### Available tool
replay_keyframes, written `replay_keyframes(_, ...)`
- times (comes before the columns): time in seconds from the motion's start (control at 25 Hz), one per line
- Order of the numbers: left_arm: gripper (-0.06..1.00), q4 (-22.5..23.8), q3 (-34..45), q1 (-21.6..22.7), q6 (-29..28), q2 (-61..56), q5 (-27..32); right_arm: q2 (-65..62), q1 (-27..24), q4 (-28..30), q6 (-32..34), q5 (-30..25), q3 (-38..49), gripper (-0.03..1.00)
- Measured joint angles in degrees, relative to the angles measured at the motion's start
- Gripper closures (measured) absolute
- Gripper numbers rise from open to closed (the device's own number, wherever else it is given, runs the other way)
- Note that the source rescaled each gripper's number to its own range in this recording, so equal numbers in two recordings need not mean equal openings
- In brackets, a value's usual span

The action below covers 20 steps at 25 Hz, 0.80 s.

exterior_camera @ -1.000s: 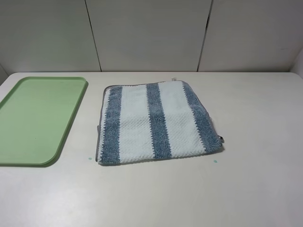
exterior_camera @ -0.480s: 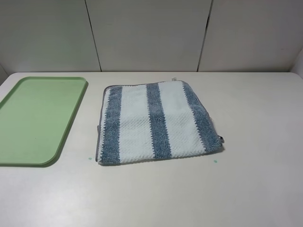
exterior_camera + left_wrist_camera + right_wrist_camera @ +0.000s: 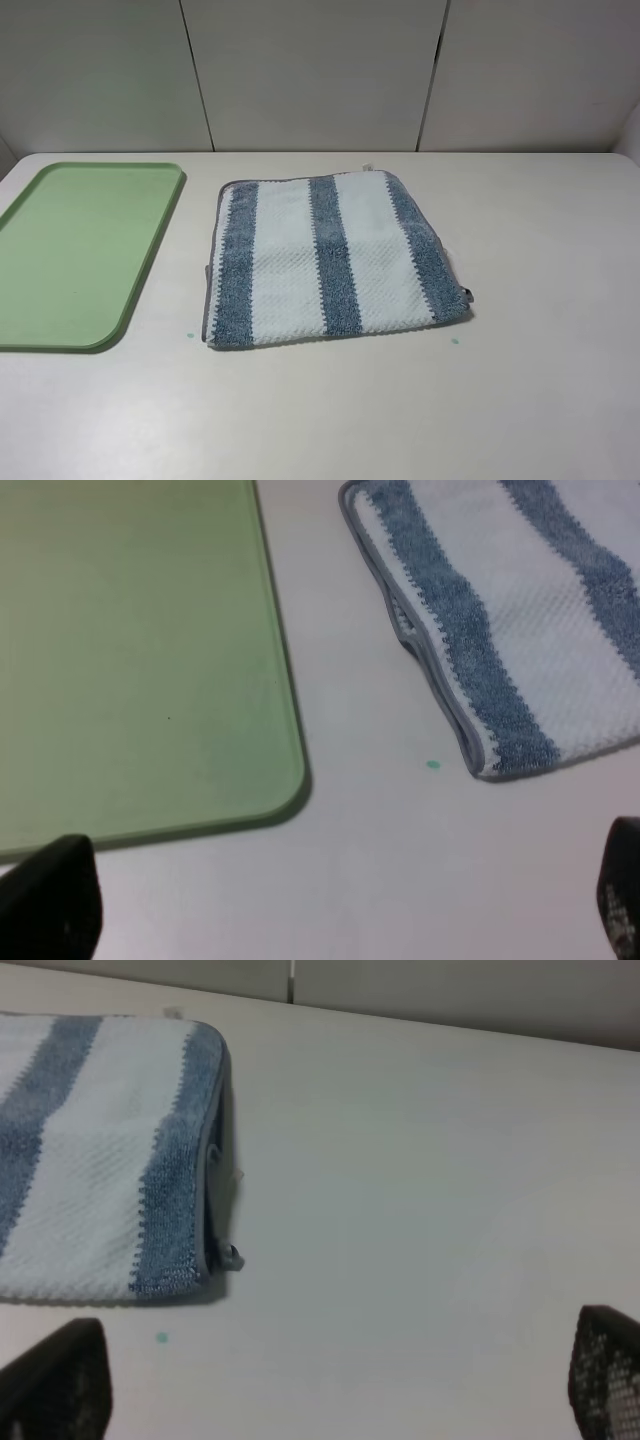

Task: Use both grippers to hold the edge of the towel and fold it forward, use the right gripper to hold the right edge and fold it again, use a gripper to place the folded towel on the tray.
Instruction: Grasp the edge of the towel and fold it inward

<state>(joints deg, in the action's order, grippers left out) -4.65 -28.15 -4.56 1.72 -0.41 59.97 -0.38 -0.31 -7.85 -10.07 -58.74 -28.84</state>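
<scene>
The striped blue-grey and white towel [image 3: 330, 260] lies flat on the table, with stacked layers showing at its sides. Its grey hem [image 3: 420, 650] runs along the side nearest the tray, and the small grey loop [image 3: 231, 1257] sticks out at its near right corner. The pale green tray [image 3: 85, 250] lies to the towel's left with nothing on it. Neither arm shows in the exterior view. My left gripper [image 3: 335, 895] is open and empty, short of the tray's near corner and the towel's near left corner. My right gripper [image 3: 330, 1380] is open and empty, short of the towel's near right corner [image 3: 190, 1275].
Small green dots mark the table near the towel's near left corner [image 3: 188, 335] and near right corner [image 3: 454, 341]. A panelled wall [image 3: 320, 70] stands behind the table. Bare tabletop [image 3: 540, 250] lies to the right of the towel.
</scene>
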Motion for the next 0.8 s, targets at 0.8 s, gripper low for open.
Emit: replay_keyframes(0.8, -0.05, 0.0, -0.5, 0.0, 7.1, 9.7, -0.1, 0.0, 0.0, -0.4, -4.0, 5.7, -0.8, -0.03)
